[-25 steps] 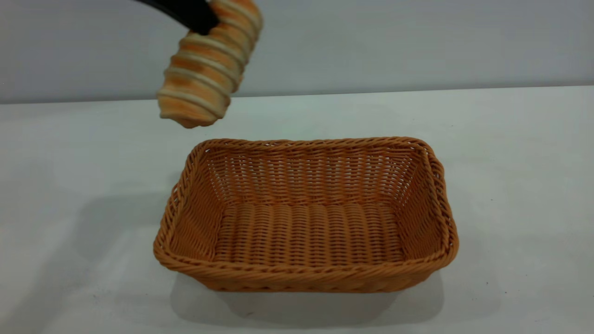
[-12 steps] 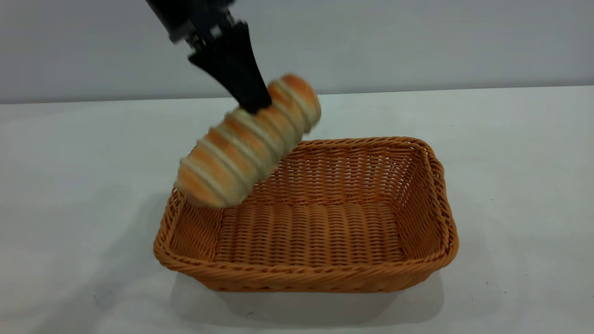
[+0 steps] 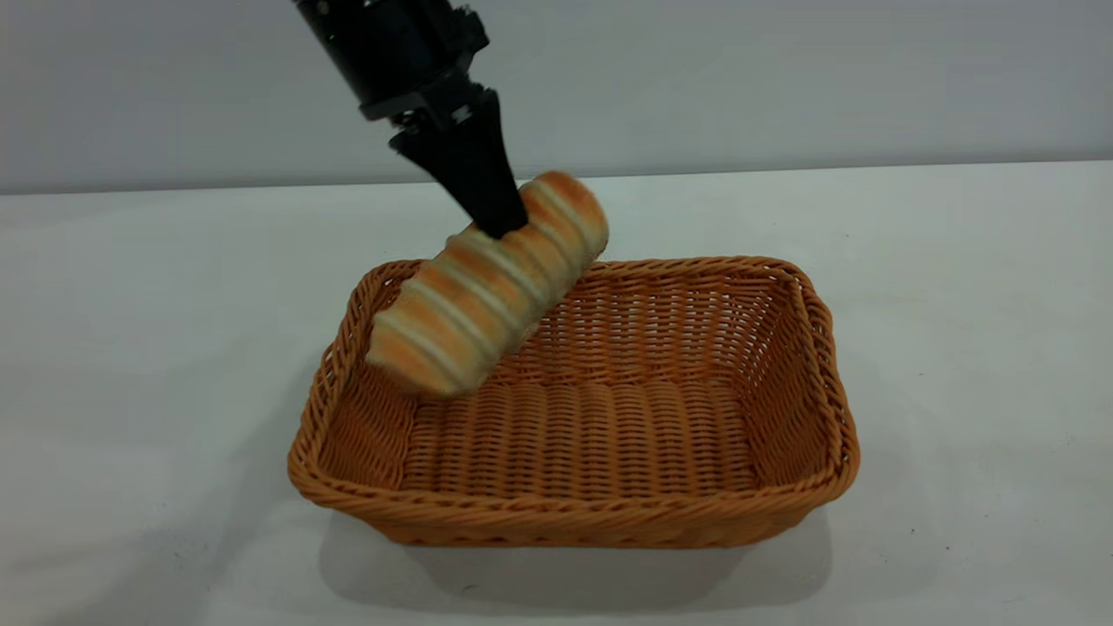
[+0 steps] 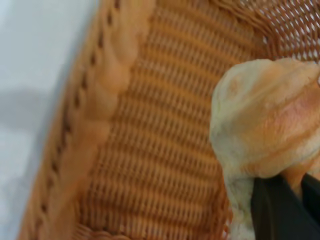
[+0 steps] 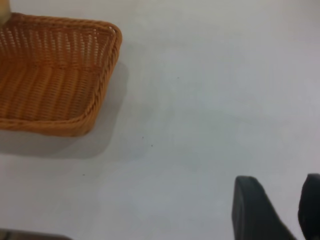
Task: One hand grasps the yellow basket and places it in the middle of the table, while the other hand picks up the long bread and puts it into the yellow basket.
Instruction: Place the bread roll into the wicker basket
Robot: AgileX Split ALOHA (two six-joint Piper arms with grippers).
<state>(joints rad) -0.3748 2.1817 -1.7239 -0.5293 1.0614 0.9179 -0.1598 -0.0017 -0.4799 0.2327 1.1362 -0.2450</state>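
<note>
You are looking at the bread point(image 3: 487, 296) hanging over the left rear part of the basket point(image 3: 783, 487), held in the air and not lying on the woven floor. Its long axis is slanting: the lower end is pointing down and toward the front-left inner wall of the basket, while the higher end is rising toward the back rim and to the right. The lower end is sitting below rim level in the exterior view, but you cannot tell whether it is touching the weave.

The basket is holding nothing else; its floor is showing bare across the middle and right side. It is standing flat near the middle of the desk point(image 3: 974, 287).

Your left gripper point(image 3: 497, 228) is coming down from above and behind, its fingers pinching the bread near the higher end. In the left wrist view the bread point(image 4: 267, 125) is filling the space above the basket's inner wall point(image 4: 150, 150).

Your right gripper point(image 5: 277, 210) is hovering over bare desk point(image 5: 210, 75), well apart from the basket point(image 5: 102, 70), its fingers spread and holding nothing.
</note>
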